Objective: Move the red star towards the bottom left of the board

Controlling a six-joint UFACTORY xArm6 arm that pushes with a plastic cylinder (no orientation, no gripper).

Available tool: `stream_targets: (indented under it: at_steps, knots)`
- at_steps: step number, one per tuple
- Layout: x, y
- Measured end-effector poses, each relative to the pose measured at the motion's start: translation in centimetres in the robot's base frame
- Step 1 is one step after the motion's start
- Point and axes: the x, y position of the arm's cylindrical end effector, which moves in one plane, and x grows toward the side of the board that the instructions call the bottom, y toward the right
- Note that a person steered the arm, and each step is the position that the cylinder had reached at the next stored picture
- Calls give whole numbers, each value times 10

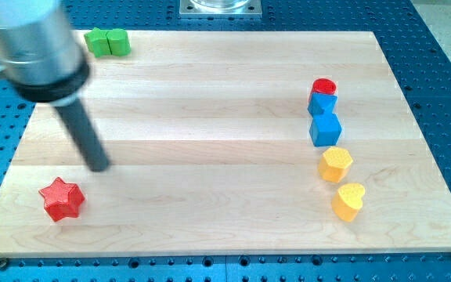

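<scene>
At the view's far left, a blurred grey cylindrical arm housing fills the top corner, its upper part cut off by the frame edge, and its outline is too soft to make out any detail. From it a straight dark rod slants down toward the view's right and ends in my tip, which rests on the bare pale wooden board. The rod carries no fingers or jaws, so there is nothing to open or close, and it has hold of nothing.

Below the tip and a little toward the view's left lies the red star-shaped block, near the board's bottom left corner. The tip stands near the star's upper right but apart from it, with a strip of bare wood between them.

At the view's top, just right of the arm housing, a green block sits at the board's upper edge. It looks like two lobes or two pieces pressed together; I cannot tell which.

Far across at the view's right runs a rough column of blocks. Uppermost is a red cylinder, touching a blue block whose shape is partly hidden by its neighbours. Below that is a blue cube-like block, then a yellow hexagonal block, and lowest a yellow heart-shaped block.

A blue perforated table surrounds the board.
</scene>
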Motion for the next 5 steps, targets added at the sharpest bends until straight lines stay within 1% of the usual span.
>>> stream_targets:
  at_steps: [1,2,3,4,5]
  knots:
    - [66,8]
    - [63,-47]
    - [55,-76]
    - [-33,-38]
    - [-133,-13]
